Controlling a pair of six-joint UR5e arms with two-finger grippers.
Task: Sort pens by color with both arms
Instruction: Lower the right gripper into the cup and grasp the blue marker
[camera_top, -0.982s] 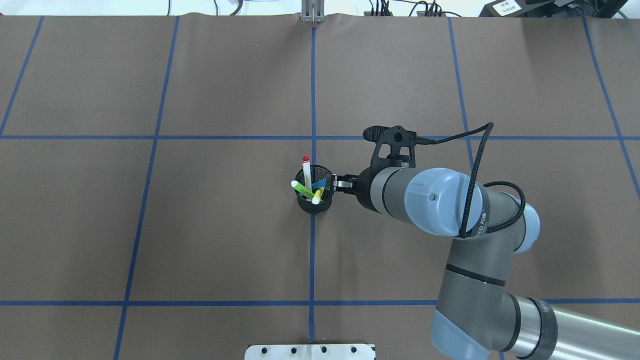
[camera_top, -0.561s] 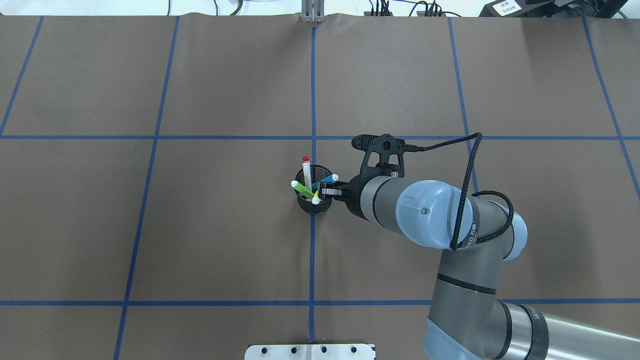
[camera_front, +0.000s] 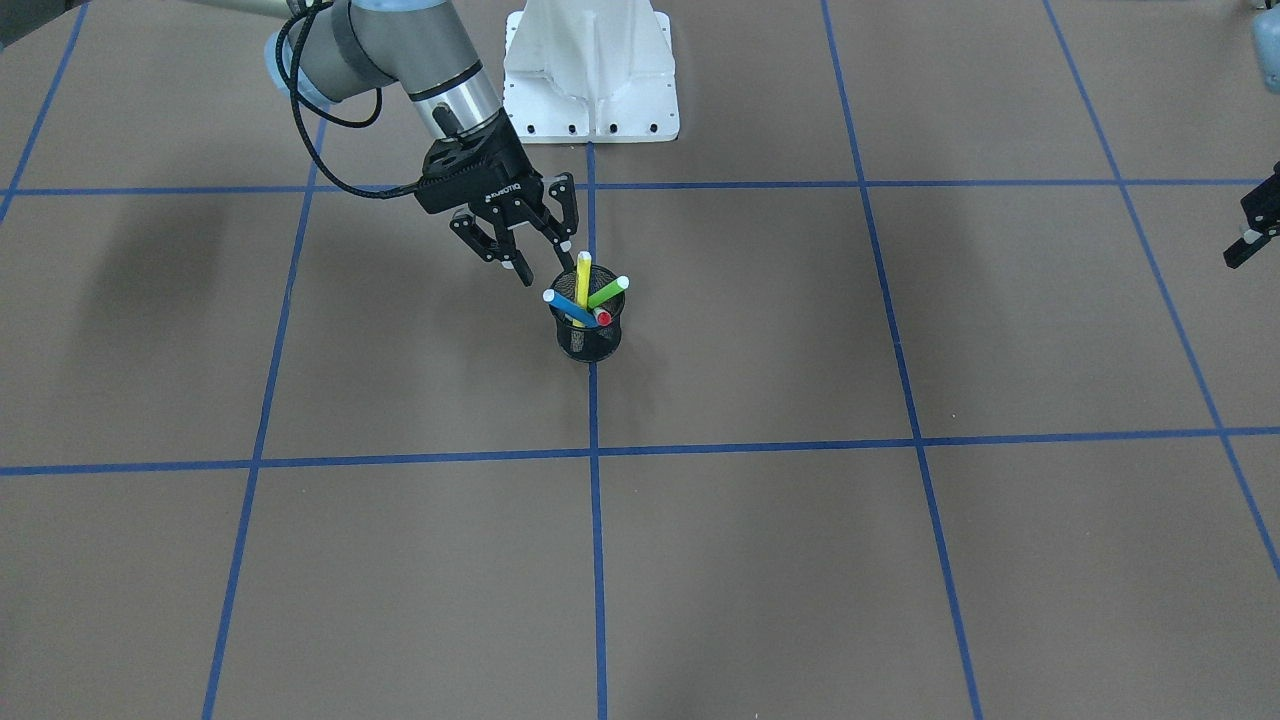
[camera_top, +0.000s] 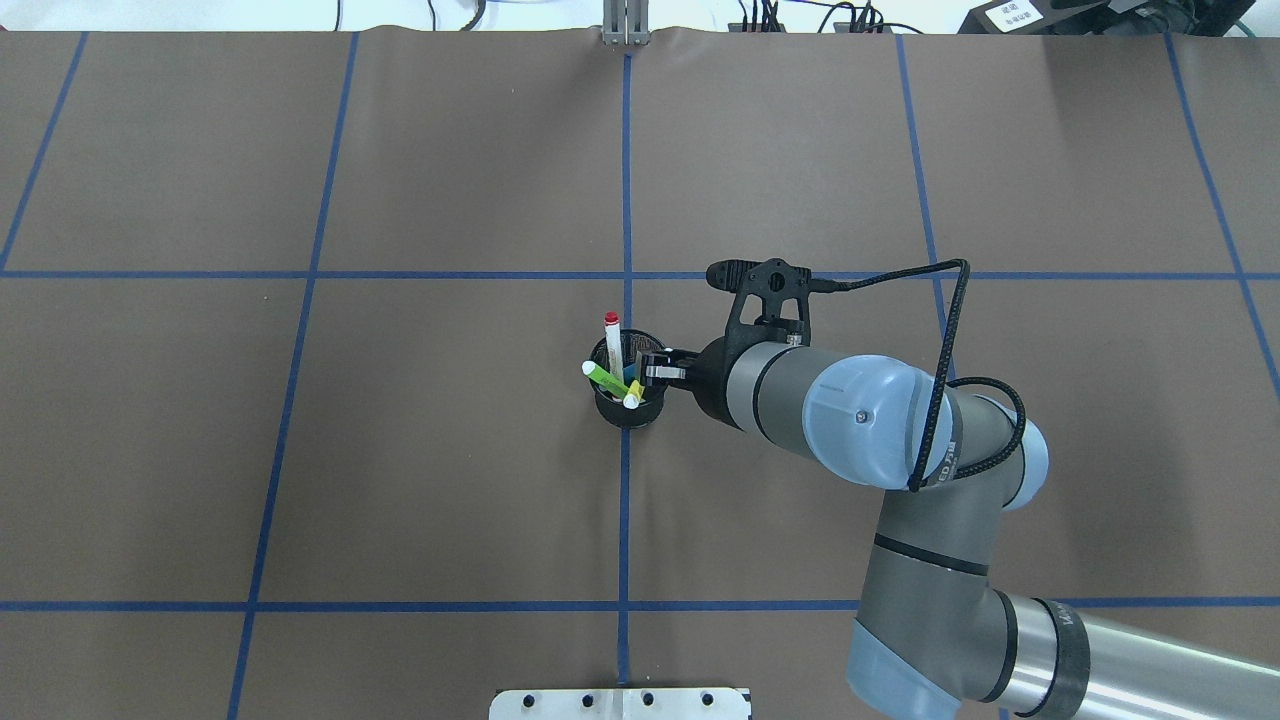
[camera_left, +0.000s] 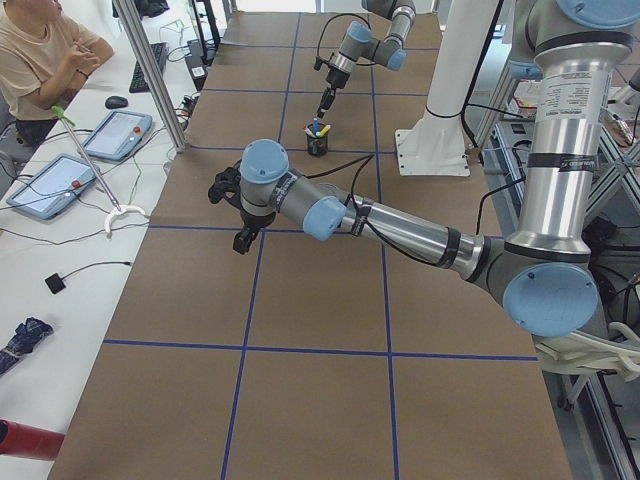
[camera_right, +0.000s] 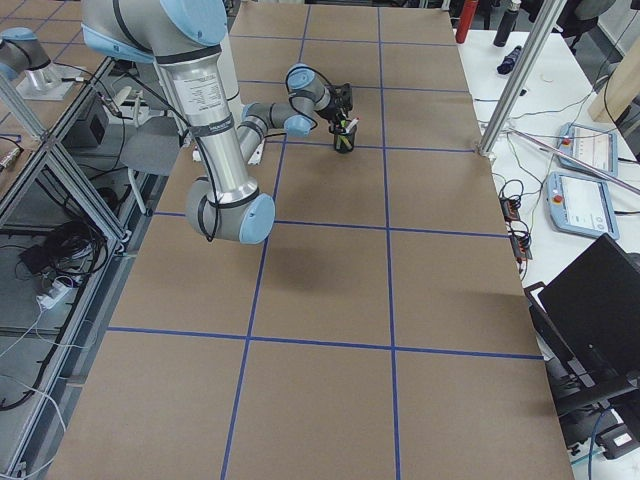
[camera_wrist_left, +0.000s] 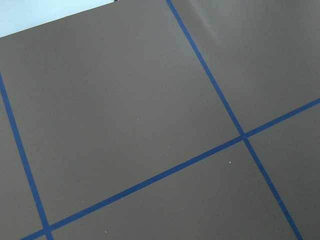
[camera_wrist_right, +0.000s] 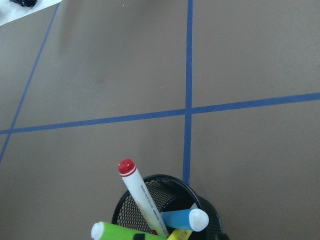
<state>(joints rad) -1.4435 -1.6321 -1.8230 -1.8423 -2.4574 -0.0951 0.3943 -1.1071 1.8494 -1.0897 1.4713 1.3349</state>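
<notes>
Four pens stand in a black mesh cup (camera_front: 588, 338) at the table's middle: blue (camera_front: 565, 307), yellow (camera_front: 583, 275), light green (camera_front: 607, 292) and white with a red end (camera_front: 602, 317). My right gripper (camera_front: 545, 255) is open just above the cup's rim on the robot's side, tilted down towards the pens and holding nothing. In the overhead view it (camera_top: 657, 367) covers the blue pen's end. The right wrist view shows the red-ended pen (camera_wrist_right: 137, 192), the blue one (camera_wrist_right: 182, 220) and the green one (camera_wrist_right: 120, 232) close below. My left gripper (camera_front: 1250, 235) hangs far off at the table's left end; it is open and empty.
The brown table cover (camera_top: 450, 450) is marked with blue tape lines. The white mounting base (camera_front: 590, 70) stands behind the cup. An operator sits at a side table with tablets (camera_left: 60, 180) in the exterior left view.
My right gripper has moved left towards the cup, from beside its rim to over its edge, and now hides the blue pen's end. The pens and cup have not moved.
</notes>
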